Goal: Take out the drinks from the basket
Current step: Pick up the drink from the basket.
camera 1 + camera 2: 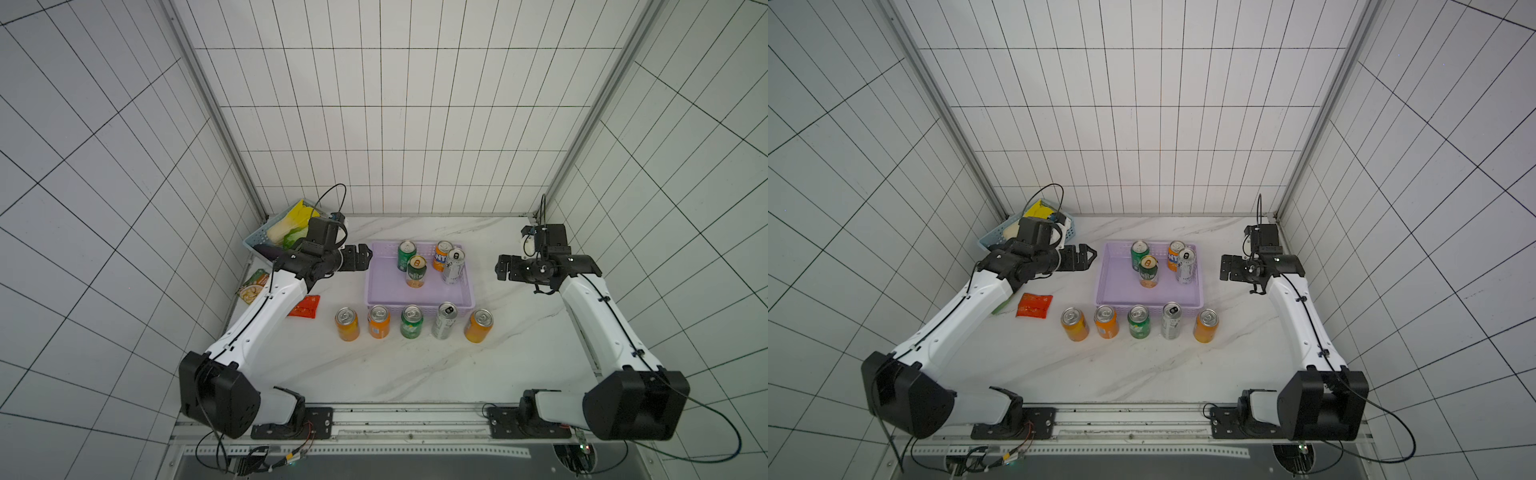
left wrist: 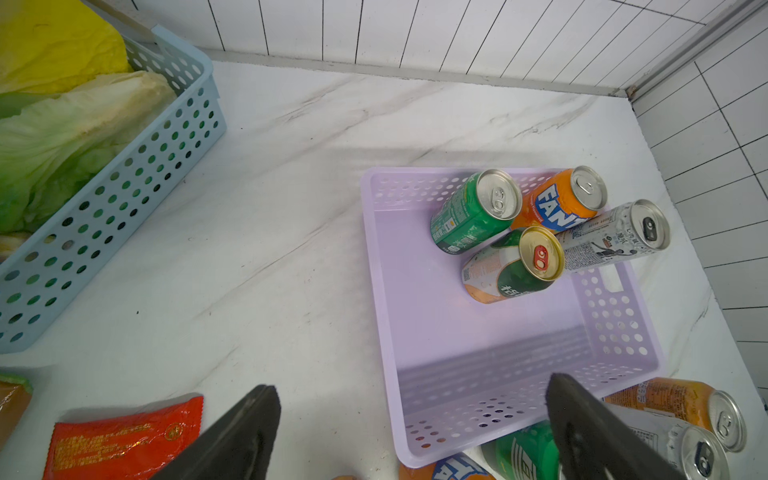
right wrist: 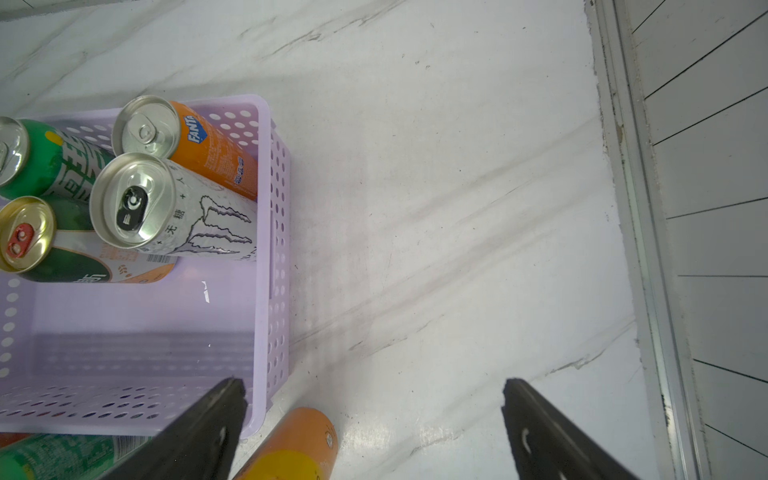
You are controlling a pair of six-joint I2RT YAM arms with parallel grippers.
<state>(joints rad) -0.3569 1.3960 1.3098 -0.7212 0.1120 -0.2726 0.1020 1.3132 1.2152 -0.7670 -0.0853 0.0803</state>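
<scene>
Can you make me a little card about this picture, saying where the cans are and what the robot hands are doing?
In the purple basket: green can, gold-topped can, orange can, silver can
On the table: row of five cans along the basket's near side
Left gripper: open, empty, beside the basket
Right gripper: open, empty, on the basket's other side
Job: four cans left to take out

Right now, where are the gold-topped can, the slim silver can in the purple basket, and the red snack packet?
gold-topped can (image 1: 416,273), in a top view, on its dark label.
slim silver can (image 3: 183,216), in the right wrist view, on its printed side.
red snack packet (image 1: 1034,305), in a top view, on its middle.
</scene>
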